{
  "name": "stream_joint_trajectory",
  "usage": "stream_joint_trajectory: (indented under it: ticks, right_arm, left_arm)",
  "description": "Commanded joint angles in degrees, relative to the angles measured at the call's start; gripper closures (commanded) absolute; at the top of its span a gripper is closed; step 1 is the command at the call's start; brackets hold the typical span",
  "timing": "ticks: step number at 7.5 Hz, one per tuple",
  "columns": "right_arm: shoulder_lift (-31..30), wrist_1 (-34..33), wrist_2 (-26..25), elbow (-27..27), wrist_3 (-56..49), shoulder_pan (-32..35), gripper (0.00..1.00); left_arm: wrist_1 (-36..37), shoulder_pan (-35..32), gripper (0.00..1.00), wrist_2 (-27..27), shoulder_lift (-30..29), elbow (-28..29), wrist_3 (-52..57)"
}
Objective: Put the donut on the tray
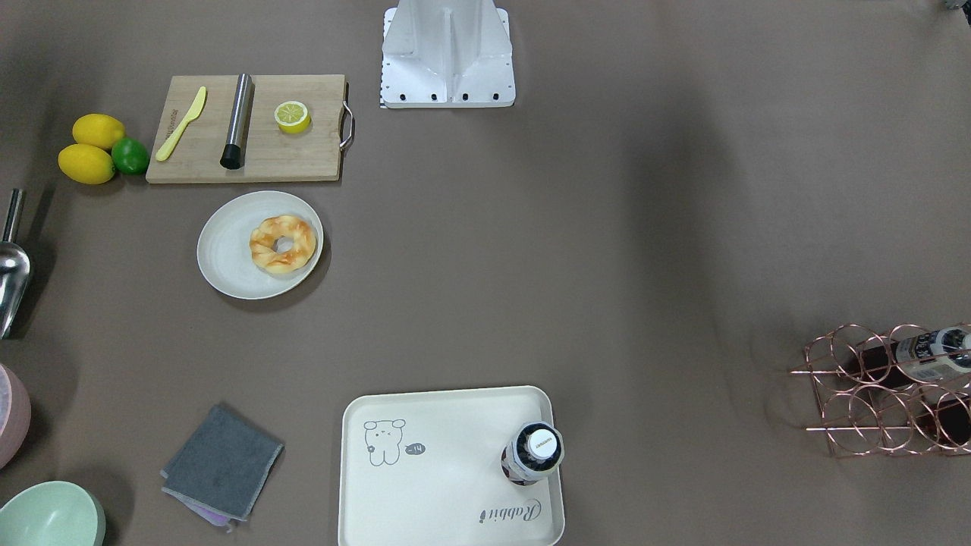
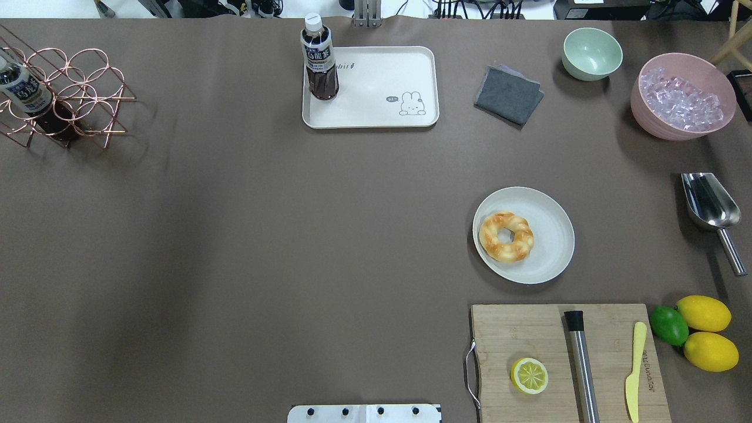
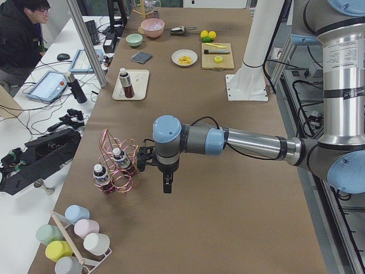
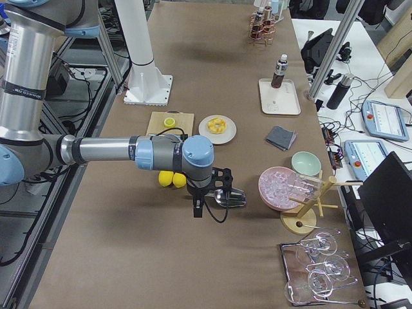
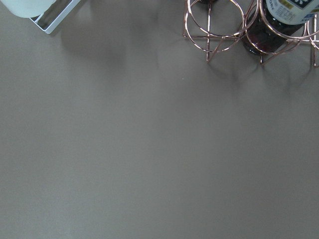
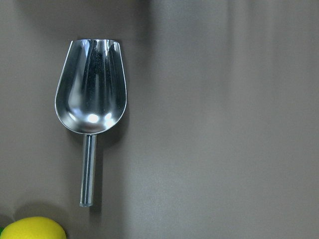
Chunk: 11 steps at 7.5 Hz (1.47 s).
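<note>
The donut (image 2: 506,236) lies flat on the left part of a round white plate (image 2: 549,247) in the overhead view, well apart from the cream tray (image 2: 376,88), which sits at the table's far edge with a dark bottle (image 2: 319,59) standing upright in one corner. A wooden cutting board (image 2: 529,335) with a halved lemon (image 2: 529,375) on it lies just beside the plate, on the robot's side. Neither the overhead nor the front-facing view shows an arm. Only the two side views do: the left gripper (image 3: 166,185) hangs pointing down over bare table near a copper wire rack (image 3: 117,165), and the right gripper (image 4: 197,209) hangs near a metal scoop (image 4: 228,196), both far from the donut (from these side views alone, how wide either pair of fingers stands cannot be told). The wrist cameras add what the fixed ones lack: the left one looks down on mostly bare table, with the rack's rings at the upper right edge, and the right one on the scoop lying bowl-up, with a lemon (image 6: 32,228) at the frame's lower corner.
</note>
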Motion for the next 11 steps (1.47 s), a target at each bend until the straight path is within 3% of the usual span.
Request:
stream_joint_trajectory:
  ticks: [1, 7, 9, 11]
  right_arm:
    - [0.0, -0.1, 0.1, 0.0, 0.0, 0.0, 0.00]
    - [-0.1, -0.3, 0.2, 1.3, -0.1, -0.1, 0.00]
    - [0.4, -0.7, 3.7, 1.8, 0.1, -1.1, 0.00]
    - [-0.8, -0.3, 2.6, 1.6, -0.2, -1.6, 0.00]
  left_arm:
    - [0.0, -0.2, 0.02, 0.0, 0.2, 0.1, 0.4]
    - [0.0, -0.3, 0.02, 0.0, 0.6, 0.0, 0.0]
    - [0.0, -0.6, 0.02, 0.0, 0.8, -0.6, 0.0]
    - [0.0, -0.6, 0.02, 0.0, 0.8, -0.4, 0.0]
